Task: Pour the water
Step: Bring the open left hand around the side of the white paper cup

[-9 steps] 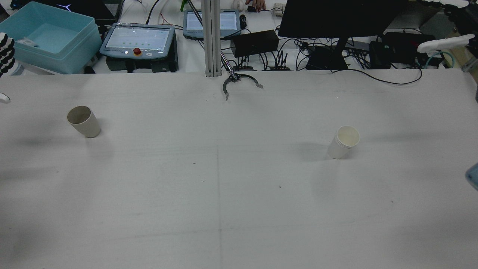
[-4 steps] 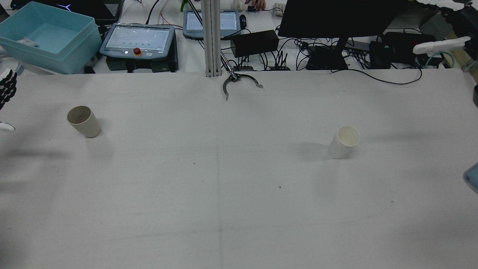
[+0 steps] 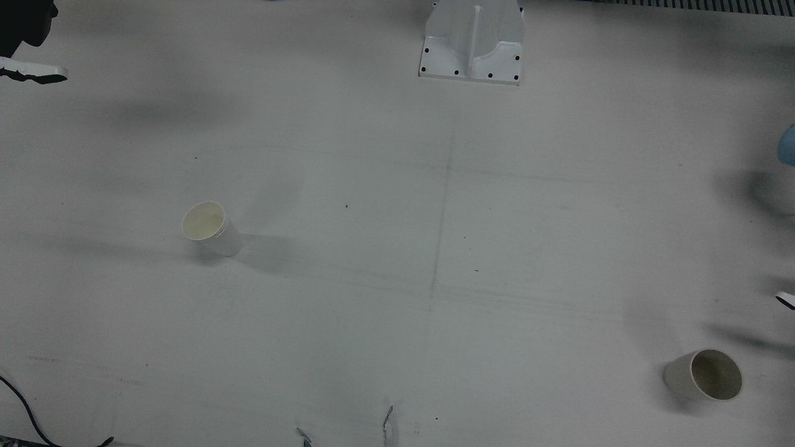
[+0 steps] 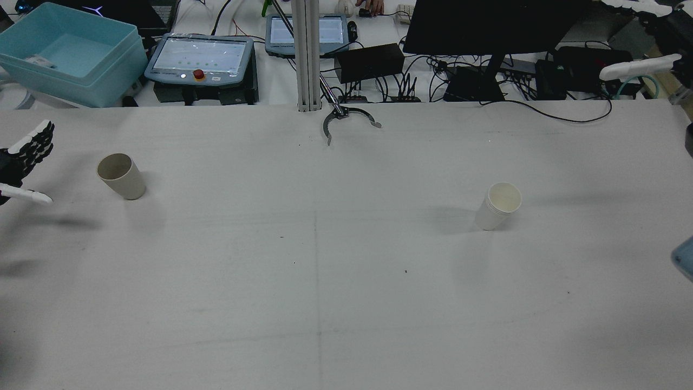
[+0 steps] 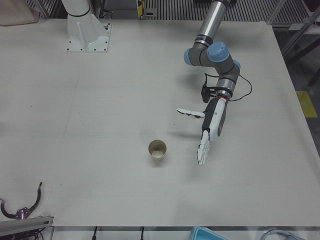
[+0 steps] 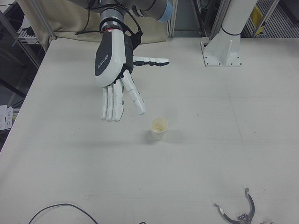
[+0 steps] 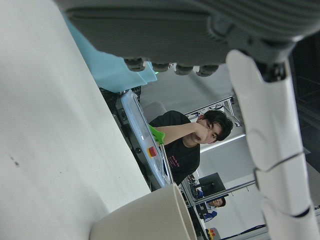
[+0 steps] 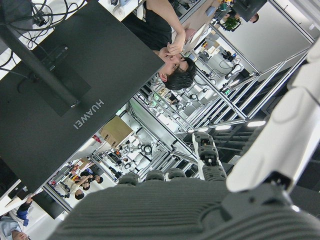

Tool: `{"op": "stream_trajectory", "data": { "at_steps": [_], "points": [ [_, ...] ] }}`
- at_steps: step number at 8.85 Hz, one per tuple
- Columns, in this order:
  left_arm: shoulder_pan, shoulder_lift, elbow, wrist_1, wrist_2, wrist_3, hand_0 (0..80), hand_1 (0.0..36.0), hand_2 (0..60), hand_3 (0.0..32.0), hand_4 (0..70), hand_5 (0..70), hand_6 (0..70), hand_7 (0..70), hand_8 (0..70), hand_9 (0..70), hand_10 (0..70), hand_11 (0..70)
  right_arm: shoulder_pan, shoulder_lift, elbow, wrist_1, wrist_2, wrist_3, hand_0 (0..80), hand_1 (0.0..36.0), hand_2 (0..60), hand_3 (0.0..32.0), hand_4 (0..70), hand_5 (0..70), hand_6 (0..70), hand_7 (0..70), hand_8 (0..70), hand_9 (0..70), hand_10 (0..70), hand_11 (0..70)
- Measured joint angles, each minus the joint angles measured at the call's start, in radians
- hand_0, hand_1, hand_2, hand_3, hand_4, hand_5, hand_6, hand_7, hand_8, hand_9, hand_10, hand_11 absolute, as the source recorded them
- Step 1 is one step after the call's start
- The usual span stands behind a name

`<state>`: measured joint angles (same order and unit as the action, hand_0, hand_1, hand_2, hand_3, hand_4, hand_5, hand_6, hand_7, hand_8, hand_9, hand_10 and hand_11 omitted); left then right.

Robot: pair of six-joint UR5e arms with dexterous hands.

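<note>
Two paper cups are seen upright on the white table (image 4: 346,303). The beige cup (image 5: 157,149) is placed on the robot's left half; the white cup (image 6: 159,127) is set well apart from it on the right half. The left hand (image 5: 209,131) is held just beside the beige cup, fingers spread and nothing grasped. The right hand (image 6: 113,65) is held well away from the white cup, high above the table, fingers extended apart and empty. Neither cup is touched.
</note>
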<state>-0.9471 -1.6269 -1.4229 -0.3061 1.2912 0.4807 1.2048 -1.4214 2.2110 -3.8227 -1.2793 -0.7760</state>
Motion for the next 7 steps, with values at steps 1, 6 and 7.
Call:
{"op": "stream_trajectory", "data": {
  "at_steps": [1,6,7],
  "points": [
    [0.003,-0.016,0.034,-0.016,-0.001,0.004,51.8,16.1,0.0,1.8,4.0,0.0,0.0,1.3,0.0,0.6,0.9,3.4,-0.002,-0.001,0.000,0.000,0.000,0.000,41.4,7.1,3.1,0.0,6.4,1.8,3.2,2.4,0.4,0.1,0.0,0.0],
    [0.028,-0.053,0.134,-0.118,-0.010,0.057,52.4,16.3,0.0,2.6,4.3,0.0,0.0,1.8,0.0,0.6,0.9,3.5,-0.031,0.002,0.001,-0.001,0.000,0.000,41.7,7.3,3.2,0.0,6.9,2.6,3.7,4.0,0.7,0.1,0.0,0.0],
    [0.065,-0.069,0.137,-0.117,-0.023,0.069,52.1,16.0,0.0,2.2,4.5,0.0,0.0,1.7,0.0,0.6,0.9,3.4,-0.033,0.002,0.002,-0.001,0.000,0.000,41.6,7.1,2.9,0.0,6.5,2.4,3.4,3.4,0.7,0.1,0.0,0.0]
  ]
}}
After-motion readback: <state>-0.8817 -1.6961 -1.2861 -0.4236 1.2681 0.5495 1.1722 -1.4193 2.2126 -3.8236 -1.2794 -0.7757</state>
